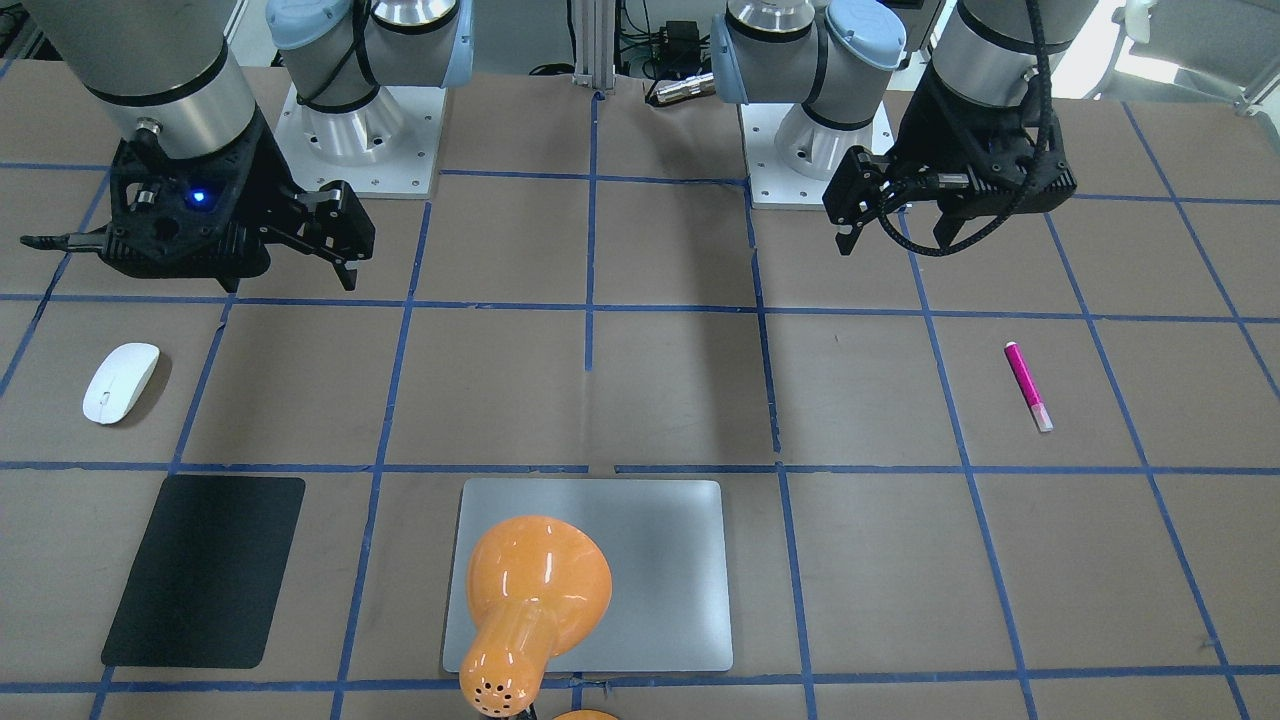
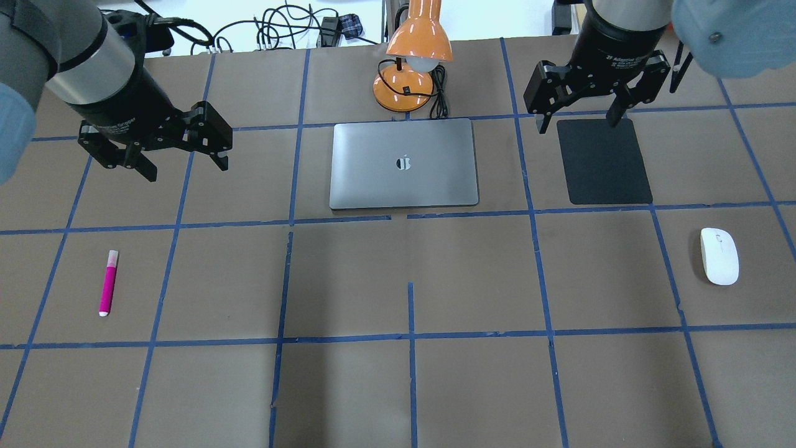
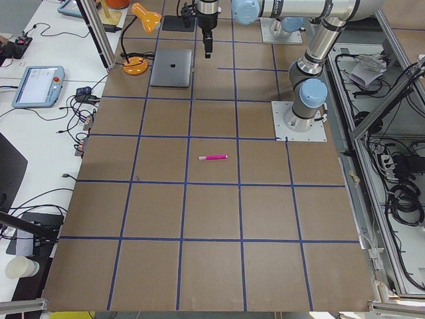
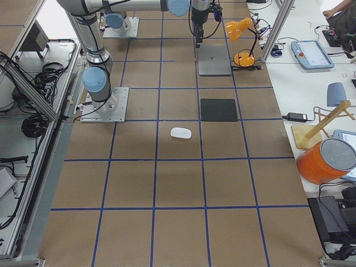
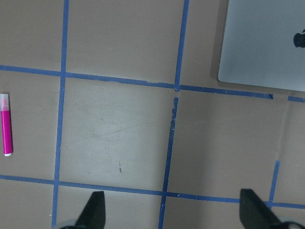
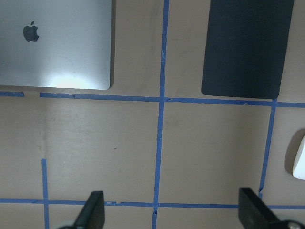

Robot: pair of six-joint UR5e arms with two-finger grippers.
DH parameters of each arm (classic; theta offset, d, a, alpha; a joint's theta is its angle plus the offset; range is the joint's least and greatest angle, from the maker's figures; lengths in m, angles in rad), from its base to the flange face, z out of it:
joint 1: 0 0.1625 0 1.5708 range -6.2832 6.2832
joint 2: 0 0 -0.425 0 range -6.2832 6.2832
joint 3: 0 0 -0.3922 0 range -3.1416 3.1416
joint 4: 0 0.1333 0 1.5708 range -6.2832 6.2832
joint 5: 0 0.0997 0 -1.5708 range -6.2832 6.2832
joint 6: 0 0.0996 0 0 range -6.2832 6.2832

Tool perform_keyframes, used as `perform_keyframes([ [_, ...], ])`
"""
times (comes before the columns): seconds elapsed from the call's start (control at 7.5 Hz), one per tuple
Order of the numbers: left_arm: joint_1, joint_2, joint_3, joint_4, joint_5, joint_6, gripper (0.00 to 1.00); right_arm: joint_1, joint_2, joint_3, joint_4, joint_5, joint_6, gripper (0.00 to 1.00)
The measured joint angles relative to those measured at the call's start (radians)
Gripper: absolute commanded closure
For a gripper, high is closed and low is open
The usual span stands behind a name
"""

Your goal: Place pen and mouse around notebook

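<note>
The pink pen (image 2: 108,283) lies alone on the table's left part, nearer the front than my left gripper (image 2: 186,165), which hangs open and empty above the table. The white mouse (image 2: 719,256) rests far right, in front of the black pad. My right gripper (image 2: 578,121) hovers open and empty over bare table near the pad's front left corner. The silver notebook (image 2: 404,163) lies flat at the middle back, closed. In the left wrist view the pen (image 5: 6,125) sits at the left edge and the notebook (image 5: 267,43) at the top right. The mouse (image 6: 300,160) just shows at the right wrist view's edge.
A matte black pad (image 2: 603,162) lies right of the notebook. An orange desk lamp (image 2: 416,56) stands behind the notebook, its shade leaning over the notebook's back edge. Blue tape lines grid the brown table. Cables run along the far edge.
</note>
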Motion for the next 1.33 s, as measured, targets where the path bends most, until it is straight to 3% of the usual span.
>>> perform_keyframes([
  [0.8, 0.022, 0.015, -0.002, 0.001, 0.001, 0.057, 0.00, -0.008, 0.006, 0.022, 0.007, -0.014, -0.004, 0.00],
  [0.93, 0.022, 0.017, -0.003, 0.000, -0.001, 0.059, 0.00, -0.031, 0.006, 0.039, 0.009, -0.018, -0.007, 0.07],
  [1.33, 0.022, 0.020, -0.004, -0.001, -0.002, 0.062, 0.00, -0.193, 0.000, 0.151, -0.017, -0.021, -0.104, 0.00],
])
